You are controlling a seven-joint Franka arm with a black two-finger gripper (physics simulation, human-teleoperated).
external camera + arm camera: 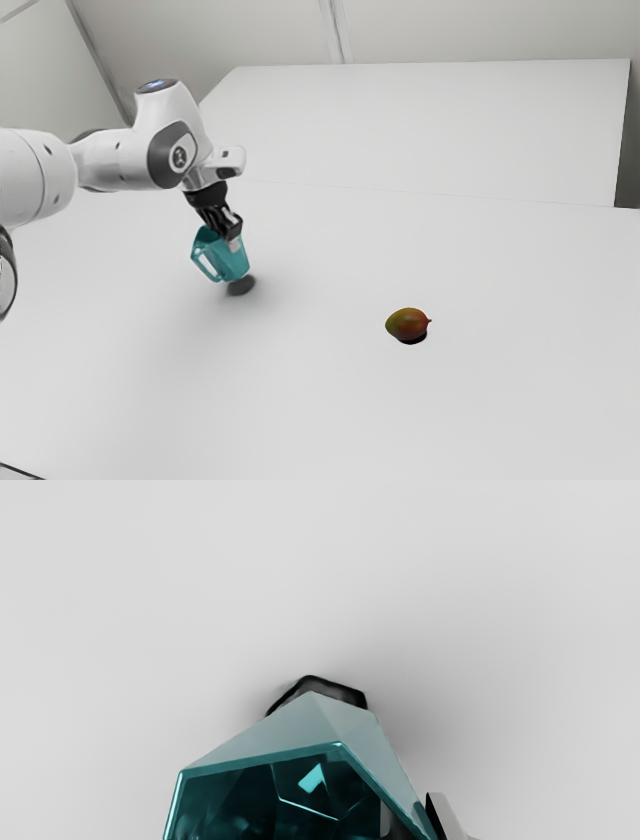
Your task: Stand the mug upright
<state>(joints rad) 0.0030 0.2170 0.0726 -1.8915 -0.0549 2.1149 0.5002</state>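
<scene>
My fingers [444,812] pinch the teal mug [229,259] by one wall, so it hangs tilted, mouth up; mango [407,323] toward the exterior view's four o'clock.

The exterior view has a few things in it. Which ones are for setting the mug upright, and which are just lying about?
Part of the job:
teal mug, gripped by its wall
black gripper, holding the mug
white table, where the mug would stand

Just lying about:
red-green fruit, resting on the table away from the mug
</scene>
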